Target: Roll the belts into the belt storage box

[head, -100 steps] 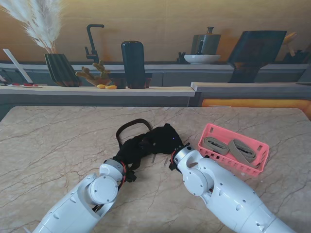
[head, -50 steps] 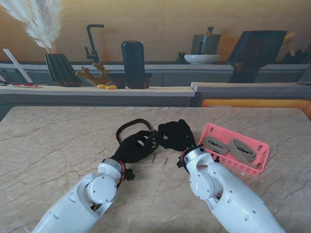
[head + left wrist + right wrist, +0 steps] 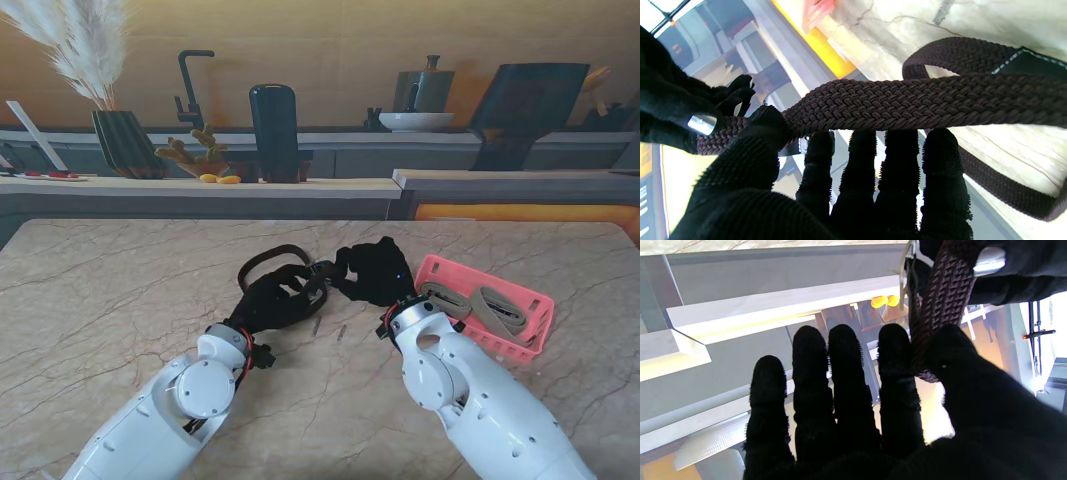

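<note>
Brown braided belt (image 3: 268, 262): strap pinched in my right robot hand (image 3: 372, 272), strap draped over my left robot hand (image 3: 275, 300), loop trailing on the bench (image 3: 120, 280) beyond; risk, thumb pinch slipping, roll unravelling before the pink box (image 3: 480, 310).

One brown braided belt (image 3: 270, 256), two tan belts (image 3: 470, 303) in one pink box (image 3: 530, 300), two gloved hands (image 3: 375, 270).

Kitchen setting: marble table (image 3: 120, 290); at 12 o'clock, counter (image 3: 200, 185) with black faucet (image 3: 190, 85), bowl (image 3: 415, 121), pampas vase (image 3: 125, 142).
</note>
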`<state>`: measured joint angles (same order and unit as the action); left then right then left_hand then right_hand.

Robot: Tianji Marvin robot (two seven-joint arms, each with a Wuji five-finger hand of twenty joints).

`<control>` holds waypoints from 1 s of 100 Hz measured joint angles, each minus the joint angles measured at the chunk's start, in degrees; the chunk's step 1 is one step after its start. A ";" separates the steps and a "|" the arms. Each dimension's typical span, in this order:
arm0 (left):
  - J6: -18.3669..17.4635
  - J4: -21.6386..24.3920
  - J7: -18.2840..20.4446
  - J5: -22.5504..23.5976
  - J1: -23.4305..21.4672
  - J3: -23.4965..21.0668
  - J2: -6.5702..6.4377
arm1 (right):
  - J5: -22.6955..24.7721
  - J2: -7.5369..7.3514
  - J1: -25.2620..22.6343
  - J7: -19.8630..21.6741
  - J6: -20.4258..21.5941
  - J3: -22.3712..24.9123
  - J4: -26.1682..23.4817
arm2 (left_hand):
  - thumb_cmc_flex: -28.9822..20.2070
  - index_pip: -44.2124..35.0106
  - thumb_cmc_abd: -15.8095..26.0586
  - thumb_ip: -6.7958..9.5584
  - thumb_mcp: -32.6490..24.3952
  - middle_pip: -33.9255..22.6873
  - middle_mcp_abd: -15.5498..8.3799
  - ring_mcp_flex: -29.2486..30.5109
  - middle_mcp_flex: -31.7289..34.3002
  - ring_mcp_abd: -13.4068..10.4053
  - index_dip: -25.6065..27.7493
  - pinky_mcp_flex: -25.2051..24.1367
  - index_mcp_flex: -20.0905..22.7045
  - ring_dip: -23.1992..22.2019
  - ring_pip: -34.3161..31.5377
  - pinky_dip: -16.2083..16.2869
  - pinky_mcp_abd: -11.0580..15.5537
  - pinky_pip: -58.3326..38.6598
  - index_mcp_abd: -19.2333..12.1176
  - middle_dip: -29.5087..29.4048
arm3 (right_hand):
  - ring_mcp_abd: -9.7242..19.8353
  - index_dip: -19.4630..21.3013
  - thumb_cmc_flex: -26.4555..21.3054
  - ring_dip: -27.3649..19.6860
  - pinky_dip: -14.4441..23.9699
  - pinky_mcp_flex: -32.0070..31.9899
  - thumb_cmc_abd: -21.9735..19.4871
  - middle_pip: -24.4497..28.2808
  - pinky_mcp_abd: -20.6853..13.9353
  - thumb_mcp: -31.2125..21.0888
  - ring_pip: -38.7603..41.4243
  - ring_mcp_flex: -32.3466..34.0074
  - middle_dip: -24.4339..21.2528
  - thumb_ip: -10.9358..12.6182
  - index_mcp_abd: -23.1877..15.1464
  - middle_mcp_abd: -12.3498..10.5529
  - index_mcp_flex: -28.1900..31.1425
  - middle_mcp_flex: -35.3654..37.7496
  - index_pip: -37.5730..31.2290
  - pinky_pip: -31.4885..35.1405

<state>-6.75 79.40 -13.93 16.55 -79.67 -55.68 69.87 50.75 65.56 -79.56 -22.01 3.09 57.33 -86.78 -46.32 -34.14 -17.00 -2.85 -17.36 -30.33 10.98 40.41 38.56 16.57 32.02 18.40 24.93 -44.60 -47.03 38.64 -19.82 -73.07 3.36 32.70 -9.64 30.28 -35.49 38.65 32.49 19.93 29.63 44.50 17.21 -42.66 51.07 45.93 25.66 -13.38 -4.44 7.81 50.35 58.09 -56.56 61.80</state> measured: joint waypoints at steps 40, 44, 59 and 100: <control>-1.35 1.60 2.44 -9.54 -1.74 -1.96 0.30 | -2.78 0.01 1.27 1.24 -0.73 0.14 0.60 | -4.63 -10.33 0.10 0.00 4.33 4.65 -0.13 -5.62 -2.67 -2.12 10.42 -4.79 5.19 2.94 10.32 -2.40 1.47 10.03 -2.02 -2.82 | 0.35 0.59 0.02 -0.40 -0.76 0.47 0.00 0.00 -0.04 0.00 0.00 0.03 -0.02 0.04 -1.13 -0.44 -1.01 0.01 0.00 -0.05; -1.39 1.60 2.32 -9.47 -1.79 -2.01 0.33 | -2.87 0.01 1.41 1.43 -0.74 0.10 0.76 | -4.68 -11.72 0.10 0.00 4.93 4.81 -0.33 -7.32 -2.99 -2.26 11.14 -5.84 5.20 3.88 12.26 -2.44 1.49 11.39 -2.01 -2.85 | 0.38 0.58 0.02 -0.41 -0.78 0.47 0.00 0.00 -0.04 0.00 0.00 0.03 -0.02 0.04 -1.28 -0.45 -1.11 0.01 0.00 -0.36; -1.50 1.76 2.46 -10.04 -2.00 -2.39 0.36 | -3.51 0.01 1.57 2.72 -0.01 0.36 0.96 | -1.37 -4.18 0.64 0.00 5.25 9.25 -0.82 -17.33 -12.37 -3.55 6.59 -11.82 -1.62 9.19 21.65 -3.60 3.31 19.92 -0.31 -5.36 | 0.47 0.59 0.02 -0.49 -0.78 0.47 0.00 0.00 -0.04 0.00 -0.76 0.03 -0.02 0.04 -1.41 -0.51 -1.13 -0.05 0.00 -0.61; -11.29 0.59 7.69 2.47 -1.25 -2.56 -2.79 | -11.45 -0.86 -1.58 14.26 8.78 4.70 -5.11 | 17.19 24.30 -9.21 0.05 -12.45 21.83 1.35 -29.14 -27.23 -4.97 -17.08 -15.79 -14.94 24.77 38.92 -15.96 8.48 52.29 3.06 -18.08 | 1.02 2.49 0.02 -1.08 -1.38 -0.19 0.00 -1.62 -0.04 0.10 -3.68 -0.07 -0.04 0.04 -2.00 -0.47 -1.14 -1.59 -0.03 -4.48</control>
<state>-18.04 79.99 -6.24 19.02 -80.92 -58.23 67.08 39.30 64.70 -81.13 -7.75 11.88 62.03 -91.88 -29.13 -9.84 -26.21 -2.80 -29.81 -8.51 12.33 11.27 11.33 11.61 14.93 2.60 9.99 -19.84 -8.10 22.68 -11.34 -20.78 6.42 14.61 -8.62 32.77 -35.47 37.57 31.11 19.75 29.63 42.88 17.17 -42.56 47.40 45.86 25.62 -13.34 -6.43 7.34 49.21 56.50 -56.58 57.32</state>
